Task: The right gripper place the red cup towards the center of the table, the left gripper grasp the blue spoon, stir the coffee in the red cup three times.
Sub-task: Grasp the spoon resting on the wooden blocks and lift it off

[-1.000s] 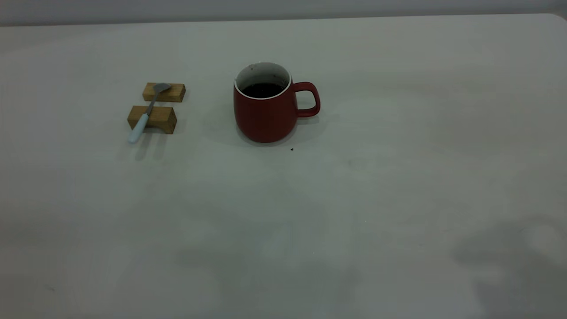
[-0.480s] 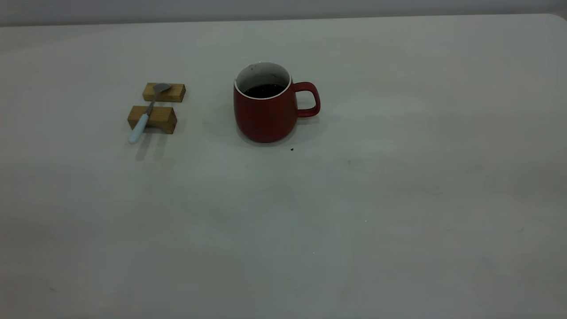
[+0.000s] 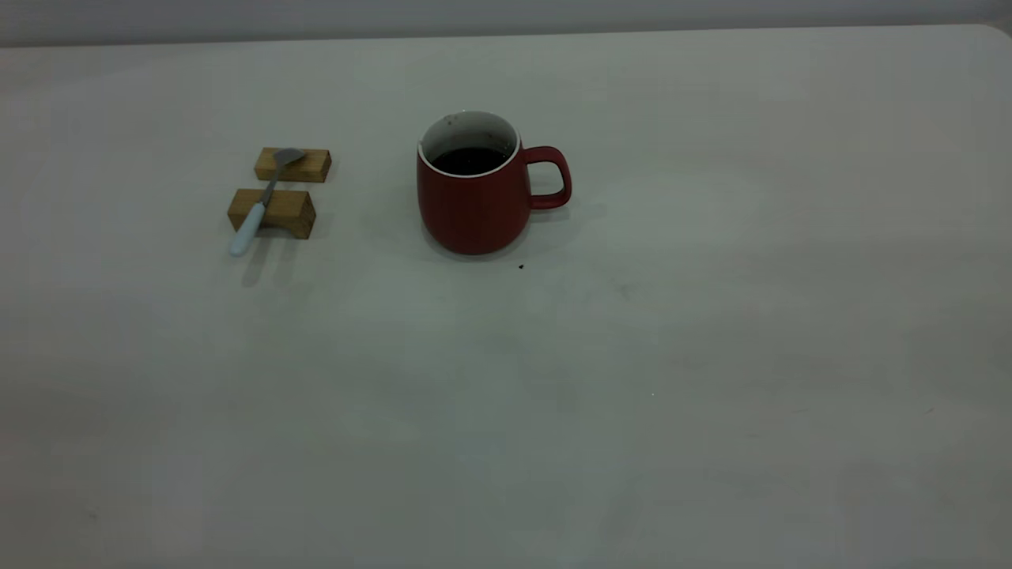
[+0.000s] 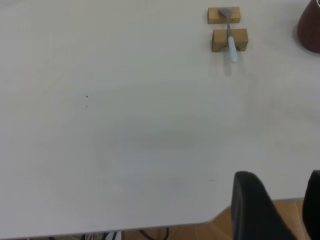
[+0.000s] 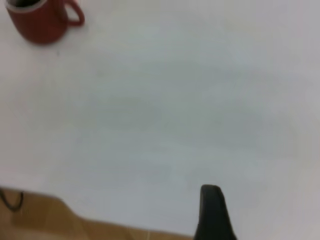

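The red cup (image 3: 474, 201) stands upright at the middle of the table (image 3: 632, 356), handle pointing right, with dark coffee (image 3: 469, 160) inside. Left of it the blue spoon (image 3: 257, 209) lies across two wooden blocks, bowl on the far block. Neither arm shows in the exterior view. In the left wrist view my left gripper (image 4: 282, 185) hangs open over the table's near edge, far from the spoon (image 4: 231, 40), and holds nothing. In the right wrist view one finger (image 5: 212, 210) of my right gripper (image 5: 265, 200) shows, with wide bare room beside it, far from the cup (image 5: 42, 22).
The two tan wooden blocks (image 3: 312, 164) (image 3: 292, 209) sit one behind the other under the spoon. A tiny dark speck (image 3: 520, 266) lies just in front of the cup. Wood floor shows past the table's near edge (image 4: 150, 227).
A dark shadow on the table's near right side has faded away. The cup, the spoon and the blocks have not moved.
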Motion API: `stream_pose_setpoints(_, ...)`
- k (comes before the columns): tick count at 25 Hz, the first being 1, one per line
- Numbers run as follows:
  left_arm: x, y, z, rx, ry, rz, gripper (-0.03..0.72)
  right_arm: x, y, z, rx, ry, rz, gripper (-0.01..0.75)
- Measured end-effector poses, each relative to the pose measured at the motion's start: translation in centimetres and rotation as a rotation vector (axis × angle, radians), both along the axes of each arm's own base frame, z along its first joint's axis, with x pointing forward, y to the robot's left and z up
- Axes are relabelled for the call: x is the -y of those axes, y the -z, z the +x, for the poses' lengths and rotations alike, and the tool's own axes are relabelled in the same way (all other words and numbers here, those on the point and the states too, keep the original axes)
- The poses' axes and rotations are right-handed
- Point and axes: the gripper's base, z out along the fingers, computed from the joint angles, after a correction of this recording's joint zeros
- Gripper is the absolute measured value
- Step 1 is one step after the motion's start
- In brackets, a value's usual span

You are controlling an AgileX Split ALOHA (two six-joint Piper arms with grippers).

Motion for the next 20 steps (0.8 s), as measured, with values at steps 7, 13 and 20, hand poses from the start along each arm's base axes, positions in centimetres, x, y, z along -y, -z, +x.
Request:
stream_pose_setpoints(7, 0.0, 0.0, 0.0, 0.0, 0.0, 0.0, 0.32, 0.06, -0.02, -1.15, 0.081, 0.098, 0.009, 0.57)
stream_pose_setpoints(13, 0.0, 0.0, 0.0, 0.0, 0.0, 0.0, 0.32, 0.06, 0.0, -1.16, 0.08, 0.103, 0.009, 0.57)
stream_pose_setpoints(20, 0.0, 0.0, 0.0, 0.0, 0.0, 0.0, 0.32, 0.06, 0.0, -1.16, 0.079, 0.102, 0.009, 0.57)
